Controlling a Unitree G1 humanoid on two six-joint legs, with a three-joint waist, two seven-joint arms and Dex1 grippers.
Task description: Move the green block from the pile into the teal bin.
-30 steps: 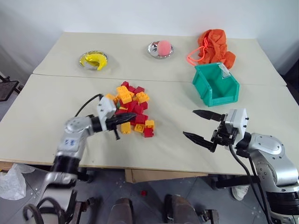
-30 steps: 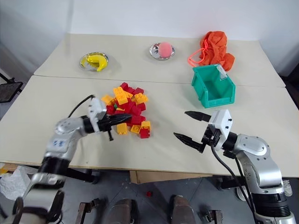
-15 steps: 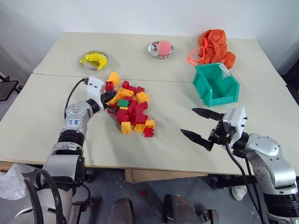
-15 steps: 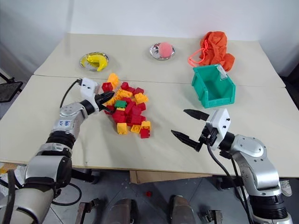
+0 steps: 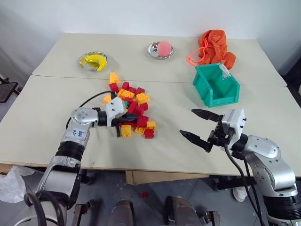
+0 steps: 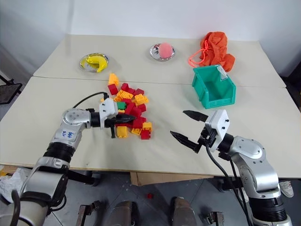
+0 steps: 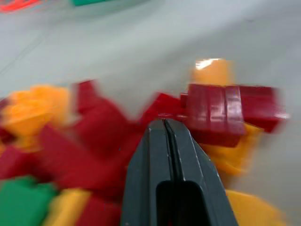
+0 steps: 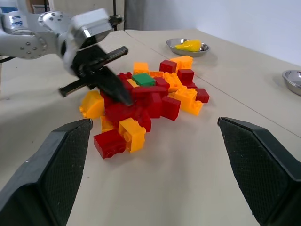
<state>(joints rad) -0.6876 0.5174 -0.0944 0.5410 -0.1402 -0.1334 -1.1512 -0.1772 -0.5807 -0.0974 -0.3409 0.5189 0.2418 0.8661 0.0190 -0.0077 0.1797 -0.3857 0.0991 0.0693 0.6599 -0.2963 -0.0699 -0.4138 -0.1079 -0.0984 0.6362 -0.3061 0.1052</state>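
I count one green block (image 8: 143,79) among my bricks, sitting in a single pile (image 5: 130,109) of roughly twenty red, yellow and orange ones; the exact number of each colour is hard to tell where they overlap. There is one teal bin (image 5: 217,96) and one orange cloth bag (image 5: 214,46). Two metal bowls stand on the far surface: one (image 5: 92,61) holds a yellow thing, the other (image 5: 154,49) a pink ball (image 5: 164,47).
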